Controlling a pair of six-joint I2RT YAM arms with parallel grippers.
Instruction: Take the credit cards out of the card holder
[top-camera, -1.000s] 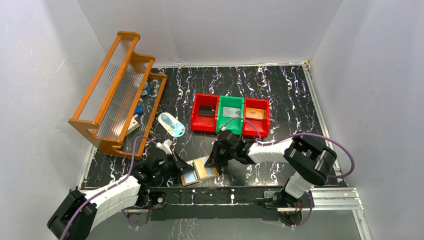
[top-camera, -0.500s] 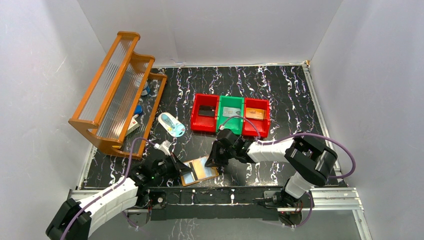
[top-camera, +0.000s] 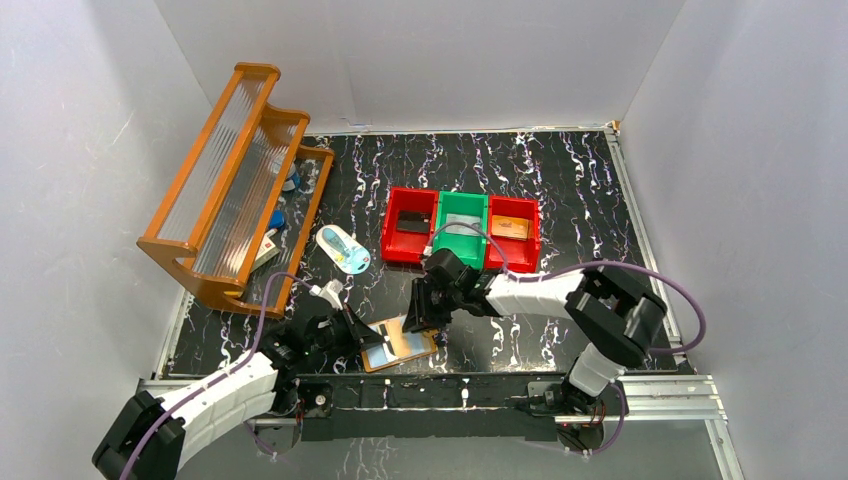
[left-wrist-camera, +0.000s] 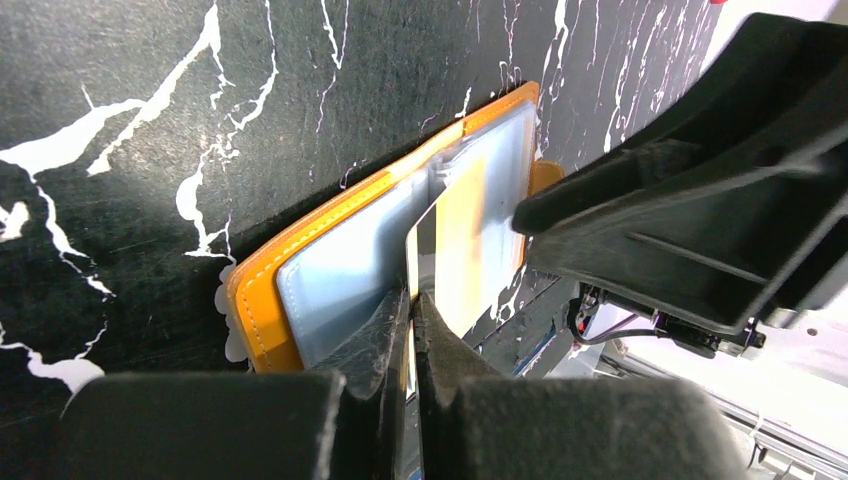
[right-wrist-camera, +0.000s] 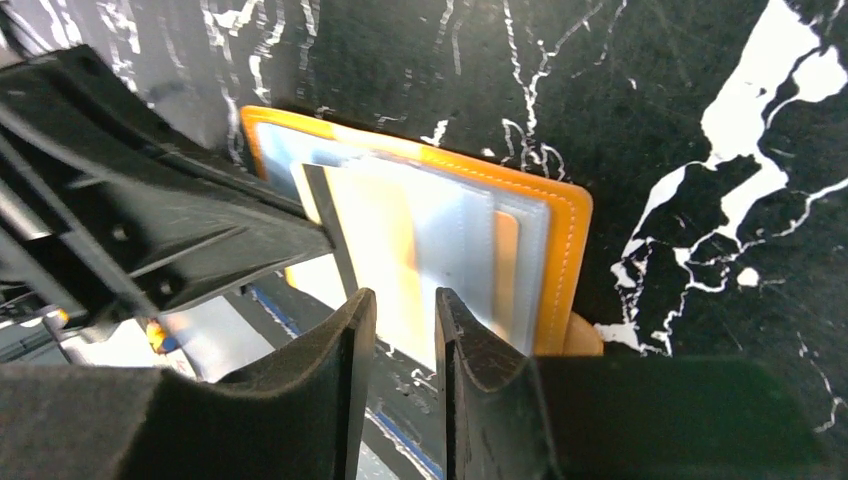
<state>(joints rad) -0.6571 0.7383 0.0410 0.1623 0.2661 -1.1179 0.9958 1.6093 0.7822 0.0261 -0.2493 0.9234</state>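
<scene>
The orange card holder (top-camera: 412, 347) lies flat near the table's front edge, with its clear pale-blue window up. It also shows in the left wrist view (left-wrist-camera: 262, 296) and the right wrist view (right-wrist-camera: 566, 230). My left gripper (top-camera: 357, 337) is at its left end, shut on the edge of a thin shiny credit card (left-wrist-camera: 411, 262) that stands edge-on, partly out of the holder. My right gripper (top-camera: 417, 318) hovers over the holder's right part. Its jaws are narrowly open (right-wrist-camera: 405, 312) with nothing between them. The card face shows pale and glossy (right-wrist-camera: 375, 250).
Two red bins (top-camera: 390, 243) (top-camera: 532, 240) and a green bin (top-camera: 444, 238) stand in a row behind the right arm, each with a flat item inside. A pale blue-and-white oval item (top-camera: 343, 250) lies left of them. An orange wooden rack (top-camera: 235, 190) fills the far left.
My right gripper has risen a little and opened slightly. The left gripper stays clamped at the holder's left end and the holder has barely moved.
</scene>
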